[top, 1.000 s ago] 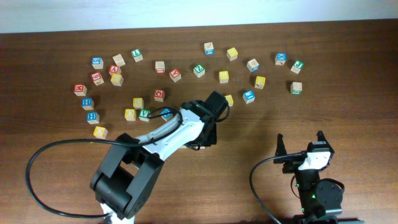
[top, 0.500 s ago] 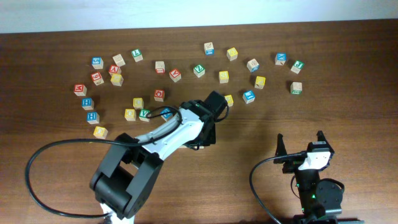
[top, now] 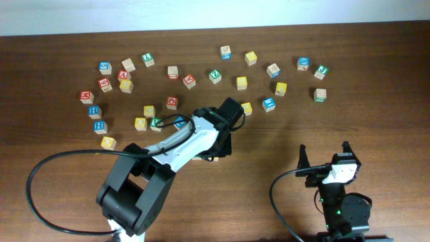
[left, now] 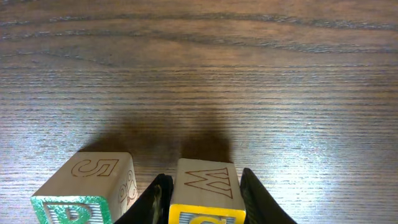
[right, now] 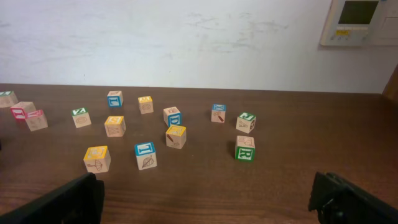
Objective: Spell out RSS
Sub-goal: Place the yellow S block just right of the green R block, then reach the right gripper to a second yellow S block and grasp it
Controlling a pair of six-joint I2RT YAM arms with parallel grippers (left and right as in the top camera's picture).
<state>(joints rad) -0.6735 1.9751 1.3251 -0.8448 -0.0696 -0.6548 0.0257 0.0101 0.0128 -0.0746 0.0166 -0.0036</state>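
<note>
My left gripper (left: 204, 179) is shut on a wooden cube with a yellow face (left: 203, 205); a W is engraved on its upper side. Just left of it, with one finger between them, stands the cube with the green-bordered face and green letter (left: 84, 190), a 5 on its upper side. In the overhead view the left gripper (top: 213, 152) is at the table's middle and the arm hides both cubes. Other yellow cubes (top: 247, 107) lie among the scattered ones. My right gripper (top: 323, 158) is open and empty at the front right, and its fingers (right: 214, 202) frame bare table.
Several red, blue, green and yellow letter cubes are scattered across the far half of the table (top: 376, 134). Another green-faced cube (right: 245, 149) lies at the far right (top: 320, 95). A white wall is behind.
My left gripper has shifted slightly to the left with the yellow cube in it. The right arm has not moved.
</note>
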